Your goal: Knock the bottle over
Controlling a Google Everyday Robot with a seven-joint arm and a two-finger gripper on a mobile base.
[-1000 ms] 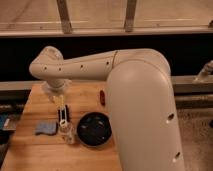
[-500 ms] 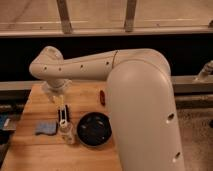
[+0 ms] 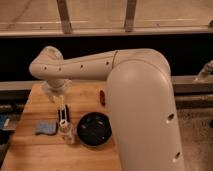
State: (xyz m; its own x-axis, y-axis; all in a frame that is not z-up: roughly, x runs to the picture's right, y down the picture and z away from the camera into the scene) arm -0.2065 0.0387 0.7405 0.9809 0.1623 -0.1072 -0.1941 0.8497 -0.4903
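Bottle (image 3: 67, 133) upright on wooden desk (image 3: 31, 156), just below and nearer than lowered pincer (image 3: 61, 104), pincer's grip impossible to tell, black bowl (image 3: 94, 129) beside bottle.

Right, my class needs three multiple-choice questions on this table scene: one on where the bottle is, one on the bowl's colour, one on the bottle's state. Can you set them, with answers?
1. Where is the bottle?
A. on the table, just left of the bowl in the picture
B. inside the bowl
C. on the floor

2. What colour is the bowl?
A. white
B. black
C. green

3. How is the bottle?
A. lying on its side
B. lifted into the air
C. standing upright

Answers:
1 A: it stands on the wood right beside the bowl's rim.
2 B: the bowl is dark all over.
3 C: its top points up, and the gripper hangs just above and behind it.
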